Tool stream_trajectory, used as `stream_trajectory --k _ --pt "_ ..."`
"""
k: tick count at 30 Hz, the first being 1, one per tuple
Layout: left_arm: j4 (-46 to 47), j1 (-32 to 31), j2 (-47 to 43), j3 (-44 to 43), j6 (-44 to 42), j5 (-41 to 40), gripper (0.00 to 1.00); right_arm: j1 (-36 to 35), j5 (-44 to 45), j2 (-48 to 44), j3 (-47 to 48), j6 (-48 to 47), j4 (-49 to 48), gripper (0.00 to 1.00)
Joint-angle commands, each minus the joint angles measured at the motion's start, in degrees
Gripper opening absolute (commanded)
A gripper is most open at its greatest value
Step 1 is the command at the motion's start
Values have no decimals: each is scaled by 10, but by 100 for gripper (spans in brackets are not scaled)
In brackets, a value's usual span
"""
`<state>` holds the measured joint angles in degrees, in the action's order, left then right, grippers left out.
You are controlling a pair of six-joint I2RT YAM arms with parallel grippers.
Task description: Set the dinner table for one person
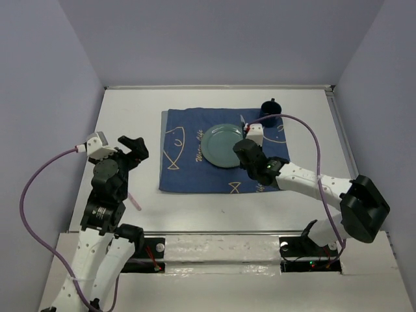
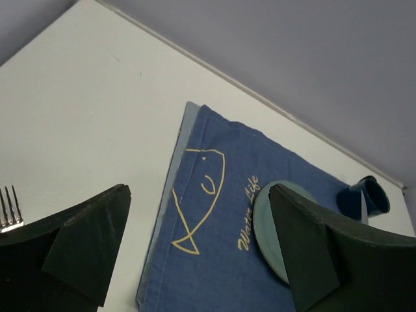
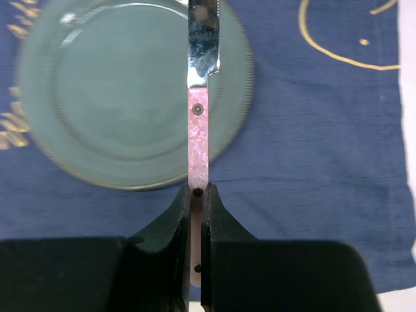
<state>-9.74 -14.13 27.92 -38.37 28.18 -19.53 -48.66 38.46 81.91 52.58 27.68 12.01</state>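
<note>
The white dinner table (image 1: 130, 110) carries a dark blue fish-patterned cloth (image 1: 188, 166) with a round green plate (image 1: 222, 145) on it. My right gripper (image 1: 247, 135) hangs over the plate's right edge. It is shut on the pink handle of a knife (image 3: 198, 140), and in the right wrist view (image 3: 197, 192) the steel blade reaches over the plate (image 3: 123, 97). My left gripper (image 1: 134, 148) is open and empty above the bare table, left of the cloth. A fork shows by its pink handle (image 1: 134, 201) and its tines (image 2: 8, 208), partly hidden by the left arm.
A dark blue cup (image 1: 270, 107) stands at the cloth's far right corner and also shows in the left wrist view (image 2: 367, 198). Grey walls close in the table on three sides. A purple cable loops over the right arm.
</note>
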Motion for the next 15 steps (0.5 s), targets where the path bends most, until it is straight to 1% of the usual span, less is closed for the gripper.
stream_trajectory --k 1,3,4,8,12,15 --pt "-5 4 44 -20 24 48 99 85 -87 -48 -34 -59 -67 0" --pt "-11 5 58 -18 30 55 99 114 -122 -47 -50 -85 -93 0" --pt "-12 5 71 -15 35 56 99 139 -150 -39 -56 -90 -103 0" --pt "-26 9 96 -12 39 63 99 180 -183 -11 -57 -122 -114 0" --pt "-33 16 101 2 42 62 99 215 -232 -2 -70 -125 -144 0" --pt "-41 27 108 0 40 58 99 226 -252 11 -69 -129 -148 0"
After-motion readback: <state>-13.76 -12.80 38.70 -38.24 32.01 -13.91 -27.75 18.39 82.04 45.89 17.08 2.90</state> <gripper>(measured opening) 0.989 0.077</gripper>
